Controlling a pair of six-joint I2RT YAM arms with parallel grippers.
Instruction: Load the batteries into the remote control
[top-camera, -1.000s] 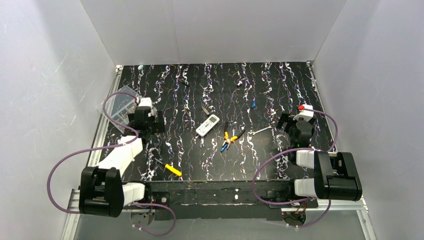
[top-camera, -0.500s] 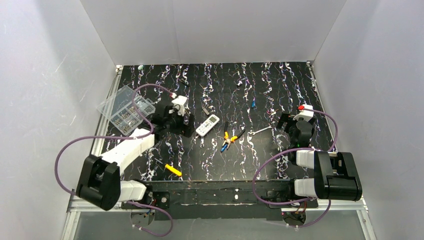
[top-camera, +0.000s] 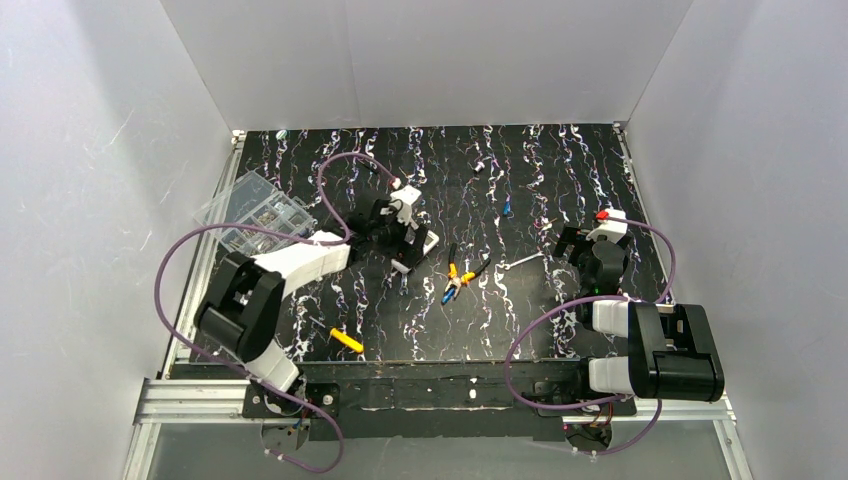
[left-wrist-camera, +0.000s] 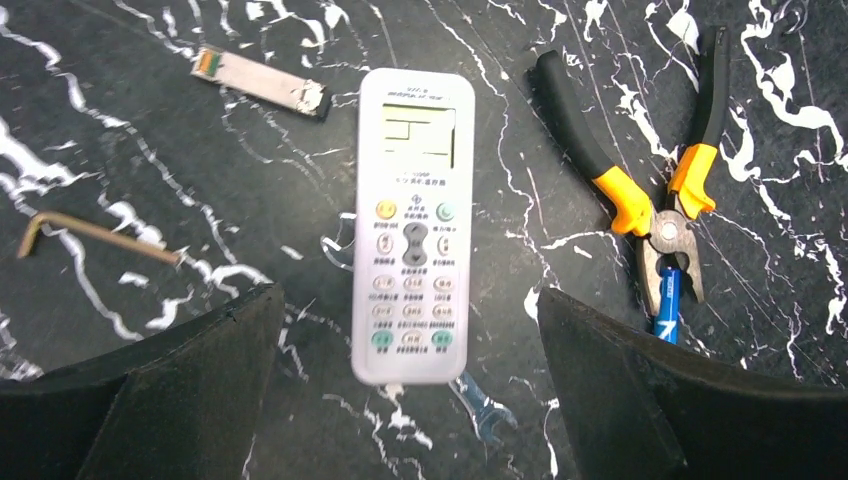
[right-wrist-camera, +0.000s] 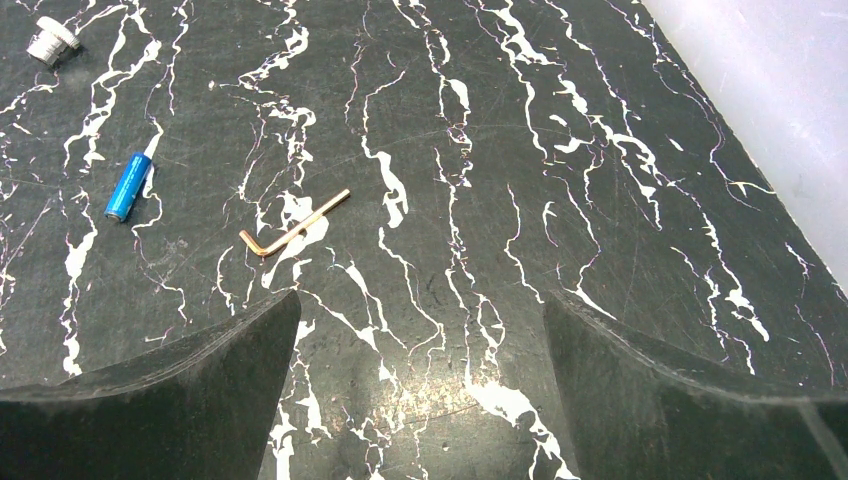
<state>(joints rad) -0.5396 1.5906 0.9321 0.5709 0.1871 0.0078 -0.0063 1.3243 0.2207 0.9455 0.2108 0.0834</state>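
Observation:
The white remote control (left-wrist-camera: 412, 220) lies face up on the black marbled table, display and buttons showing. In the top view (top-camera: 428, 241) my left arm partly covers it. My left gripper (left-wrist-camera: 408, 292) (top-camera: 404, 246) is open above it, with the remote's lower end between the fingers and not touched. One blue battery (left-wrist-camera: 668, 308) lies under the nose of the pliers (left-wrist-camera: 650, 200). Another blue battery (right-wrist-camera: 128, 186) (top-camera: 508, 207) lies at mid table, farther back. My right gripper (right-wrist-camera: 421, 298) (top-camera: 576, 246) is open and empty over bare table at the right.
A clear compartment box (top-camera: 255, 210) stands at the left edge. Pliers (top-camera: 463, 274) lie right of the remote. Around it are a small wrench (left-wrist-camera: 482, 405), a metal module (left-wrist-camera: 262, 82) and a hex key (left-wrist-camera: 95, 232). A copper hex key (right-wrist-camera: 293, 225), silver wrench (top-camera: 522, 261) and yellow tool (top-camera: 347, 340) also lie about.
My left arm has swung right from beside the compartment box to above the remote. The right arm has not moved.

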